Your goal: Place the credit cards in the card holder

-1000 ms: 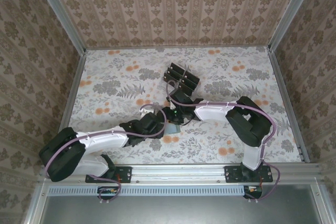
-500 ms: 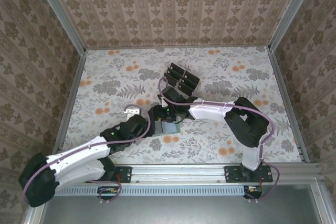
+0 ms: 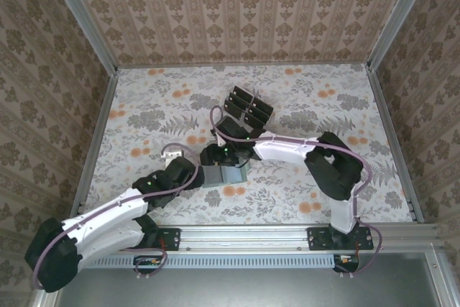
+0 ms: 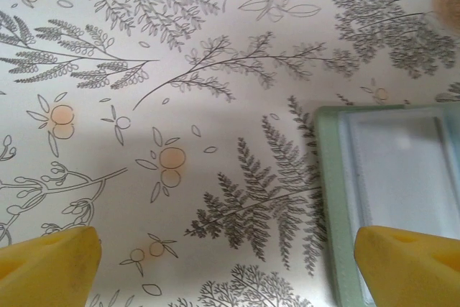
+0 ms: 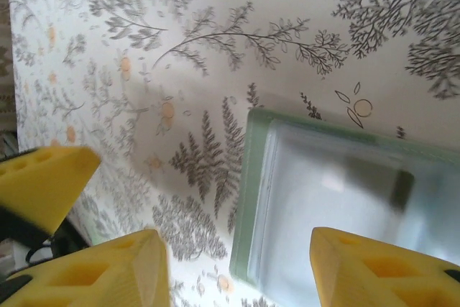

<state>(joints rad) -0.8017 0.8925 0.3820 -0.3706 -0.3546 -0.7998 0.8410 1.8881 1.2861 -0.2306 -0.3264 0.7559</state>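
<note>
The card holder (image 3: 227, 175) is a flat grey-green sleeve lying on the flowered table near the middle front. Its left edge shows in the left wrist view (image 4: 330, 199) and in the right wrist view (image 5: 248, 199). My left gripper (image 3: 201, 177) is low at its left side, open (image 4: 226, 264), with the right fingertip (image 4: 410, 264) over the holder's edge. My right gripper (image 3: 215, 157) hangs over the holder's far left part, open (image 5: 241, 271), with nothing between its fingers. The dark credit cards (image 3: 248, 108) stand in a clear rack behind.
The rack of cards stands just behind the right arm's wrist. Metal rails edge the table left (image 3: 97, 134) and right (image 3: 392, 134), with patterned walls all round. Another yellow fingertip (image 5: 43, 185) shows at the left of the right wrist view.
The left arm has drawn back a little, so its gripper has slid left to the holder's left edge. The right gripper has moved slightly left, still over the holder's left part.
</note>
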